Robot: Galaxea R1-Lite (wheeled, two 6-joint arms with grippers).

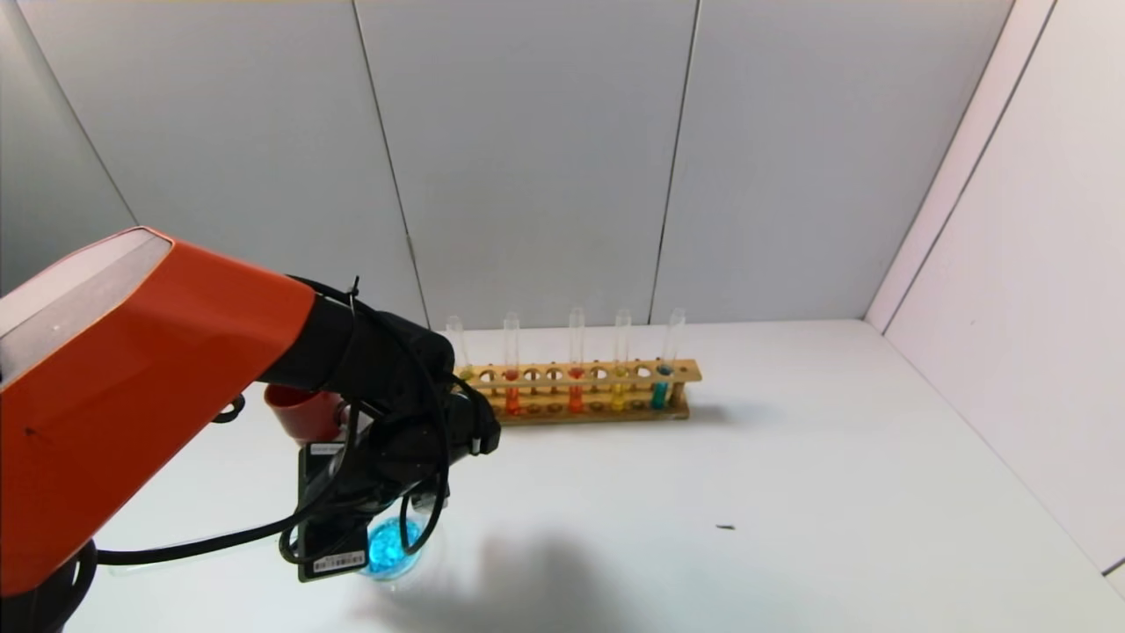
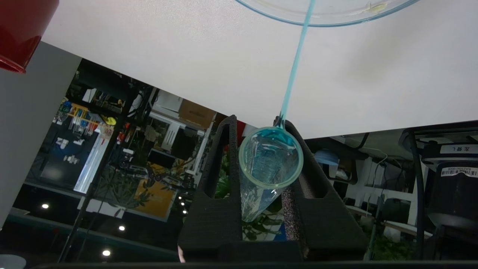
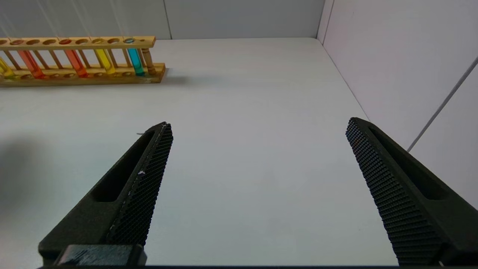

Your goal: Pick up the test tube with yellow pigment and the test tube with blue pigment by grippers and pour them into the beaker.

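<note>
I see a matte white tabletop (image 1: 791, 457) boxed by pale grey panels. My left gripper (image 2: 261, 179), foam jaws clamped on the slim clear glass test tube with blue pigment (image 2: 269, 164), tips it over the low round glass beaker (image 1: 394, 549), in front of the wooden rack (image 1: 580, 387); a thin blue stream (image 2: 295, 63) runs out. The right gripper (image 3: 257, 157) hangs wide open.

One wooden rack (image 1: 587, 392) holds five test tubes; a sixth tube (image 2: 269, 164) pours blue; one beaker (image 1: 394, 549), one red cup (image 1: 303, 411).
</note>
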